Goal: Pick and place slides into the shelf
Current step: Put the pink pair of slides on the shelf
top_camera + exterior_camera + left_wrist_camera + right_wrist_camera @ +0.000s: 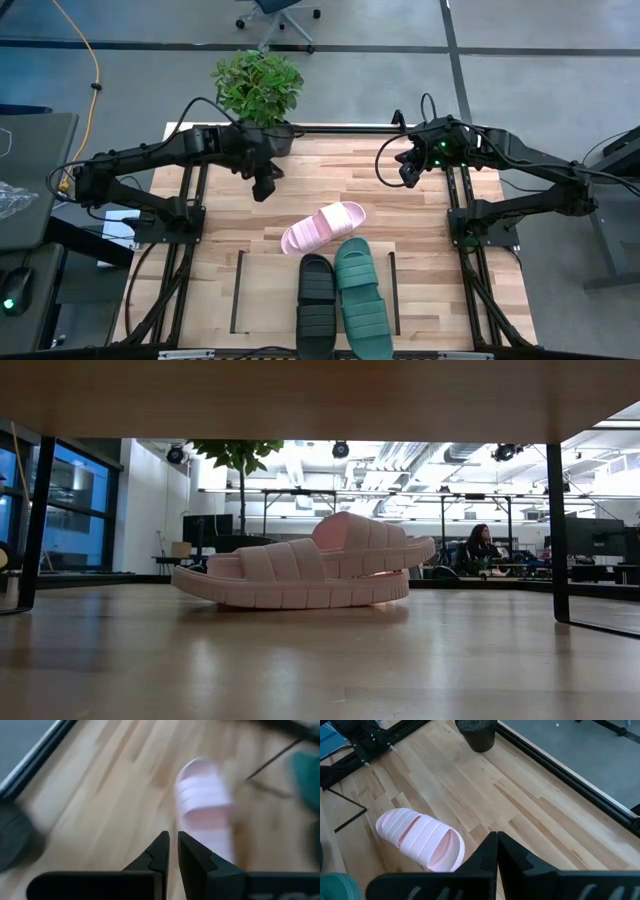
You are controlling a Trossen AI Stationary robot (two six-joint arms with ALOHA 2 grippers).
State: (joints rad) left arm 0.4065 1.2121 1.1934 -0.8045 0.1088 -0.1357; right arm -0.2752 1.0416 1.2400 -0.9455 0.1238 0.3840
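Note:
Two pale pink slides lie sole-down and slanted on the table, one partly on top of the other, just beyond the shelf (265, 300); they also show in the low view (310, 575). The black slide (317, 295) and the teal-green slide (360, 295) lie side by side on the shelf's wood panel, between its thin black rails. My left gripper (267, 185) hovers beyond and left of the pink slides (202, 805), its fingers (173, 842) all but together and holding nothing. My right gripper (410, 172) hangs shut and empty toward the table's far right, with the pink slides (422, 840) before it.
A potted plant (258, 85) stands at the table's far edge; its black pot (477, 732) shows in the right wrist view. Black frame rails run down both sides of the table (190, 230) (465, 230). Bare wood lies between the two grippers. A person sits far off in the room (480, 545).

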